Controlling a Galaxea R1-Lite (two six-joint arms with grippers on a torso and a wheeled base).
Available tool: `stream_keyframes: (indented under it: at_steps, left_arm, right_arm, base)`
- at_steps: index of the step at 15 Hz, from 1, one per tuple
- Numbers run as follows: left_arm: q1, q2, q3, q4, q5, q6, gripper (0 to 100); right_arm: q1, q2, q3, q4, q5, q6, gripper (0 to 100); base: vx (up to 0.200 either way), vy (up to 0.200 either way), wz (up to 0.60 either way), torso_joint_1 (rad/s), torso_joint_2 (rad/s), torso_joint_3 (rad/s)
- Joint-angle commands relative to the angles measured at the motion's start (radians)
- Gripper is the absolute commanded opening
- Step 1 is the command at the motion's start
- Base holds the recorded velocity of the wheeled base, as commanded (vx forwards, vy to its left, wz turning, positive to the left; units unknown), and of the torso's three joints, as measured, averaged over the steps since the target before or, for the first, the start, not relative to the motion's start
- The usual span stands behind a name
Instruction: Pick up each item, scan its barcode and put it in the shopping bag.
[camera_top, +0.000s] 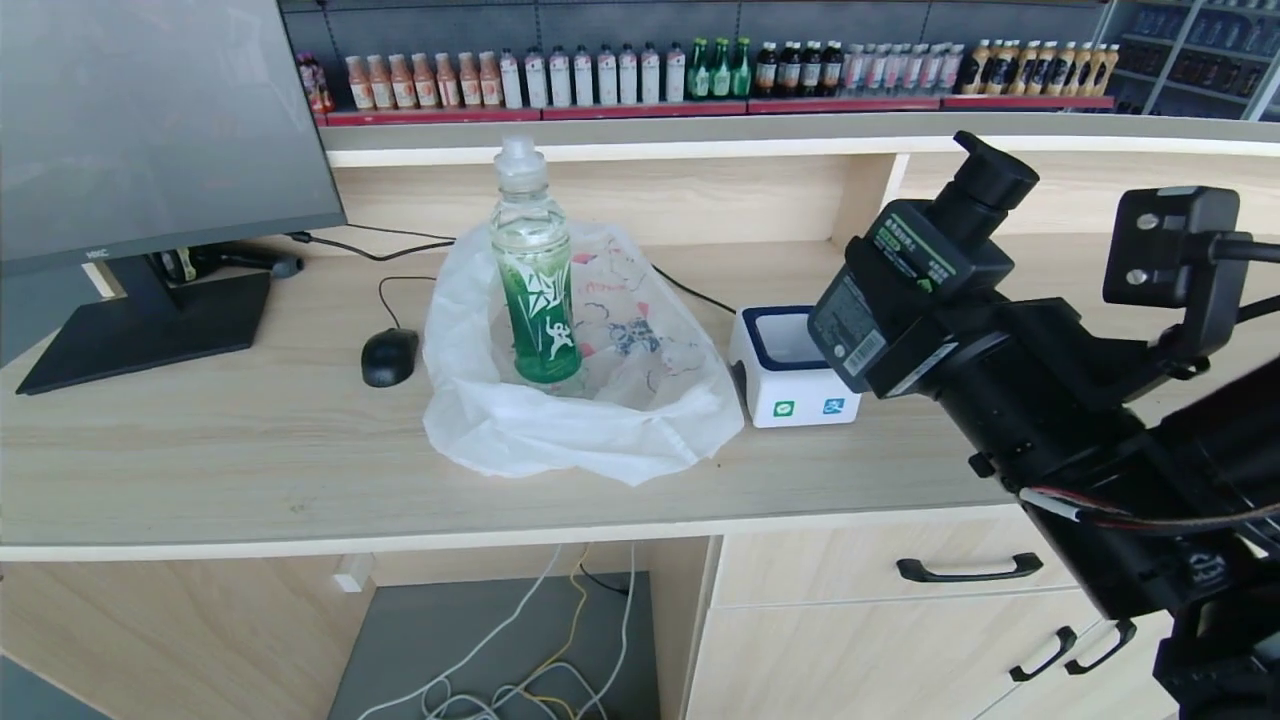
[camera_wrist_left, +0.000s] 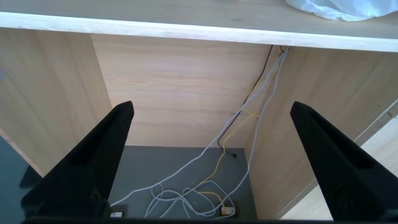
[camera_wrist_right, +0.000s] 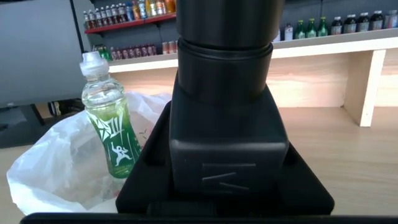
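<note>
A clear bottle with a green label (camera_top: 537, 290) stands upright inside the white shopping bag (camera_top: 570, 430) in the middle of the counter. To the bag's right sits a small white barcode scanner (camera_top: 795, 385). My right gripper (camera_top: 950, 350) is shut on a black bottle with a black cap (camera_top: 915, 265), held tilted just right of and above the scanner, its barcode label facing my head camera. The black bottle (camera_wrist_right: 227, 124) stands between the right fingers, with the green bottle (camera_wrist_right: 112, 130) and bag (camera_wrist_right: 56, 174) beyond. My left gripper (camera_wrist_left: 211, 107) hangs open in front of the counter edge, holding nothing.
A monitor (camera_top: 150, 120) stands at the counter's left, a black mouse (camera_top: 389, 356) beside the bag. Drawers with black handles (camera_top: 970, 570) sit under the counter on the right. Loose cables (camera_wrist_left: 205, 186) lie in the open bay below. Shelves of drinks (camera_top: 700, 70) line the back.
</note>
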Motion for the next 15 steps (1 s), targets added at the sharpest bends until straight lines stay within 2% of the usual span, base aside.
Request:
stream_keyframes:
  at_steps: [1, 3, 5, 10, 12, 13, 14, 15]
  left_arm:
    - [0.001, 0.000, 0.000, 0.000, 0.000, -0.001, 100]
    - [0.001, 0.000, 0.000, 0.000, 0.000, -0.001, 100]
    - [0.001, 0.000, 0.000, 0.000, 0.000, -0.001, 100]
    - [0.001, 0.000, 0.000, 0.000, 0.000, 0.001, 100]
    - [0.001, 0.000, 0.000, 0.000, 0.000, -0.001, 100]
    - [0.001, 0.000, 0.000, 0.000, 0.000, -0.001, 100]
    - [0.001, 0.000, 0.000, 0.000, 0.000, -0.001, 100]
    - [0.001, 0.000, 0.000, 0.000, 0.000, -0.001, 100]
  right_arm:
    - [0.005, 0.009, 0.001, -0.002, 0.000, 0.000, 0]
    - [0.012, 0.019, 0.000, -0.002, 0.009, -0.008, 0]
    - [0.011, 0.067, -0.003, -0.002, 0.118, -0.084, 0]
    - [0.003, 0.159, -0.099, -0.002, 0.290, -0.337, 0]
    - [-0.070, 0.176, -0.163, -0.002, 0.439, -0.540, 0]
    - [-0.101, 0.197, -0.243, -0.002, 0.500, -0.615, 0]
    - [-0.149, 0.240, -0.359, -0.002, 0.618, -0.686, 0]
    - [-0.163, 0.250, -0.385, -0.002, 0.664, -0.725, 0]
  base:
    - [0.000, 0.000, 0.00, 0.000, 0.00, 0.000]
    - [0.000, 0.000, 0.00, 0.000, 0.00, 0.000]
    - [0.000, 0.000, 0.00, 0.000, 0.00, 0.000]
    - [0.000, 0.000, 0.00, 0.000, 0.00, 0.000]
    - [0.000, 0.000, 0.00, 0.000, 0.00, 0.000]
    - [0.000, 0.000, 0.00, 0.000, 0.00, 0.000]
    - [0.000, 0.000, 0.00, 0.000, 0.00, 0.000]
    - [0.000, 0.000, 0.00, 0.000, 0.00, 0.000]
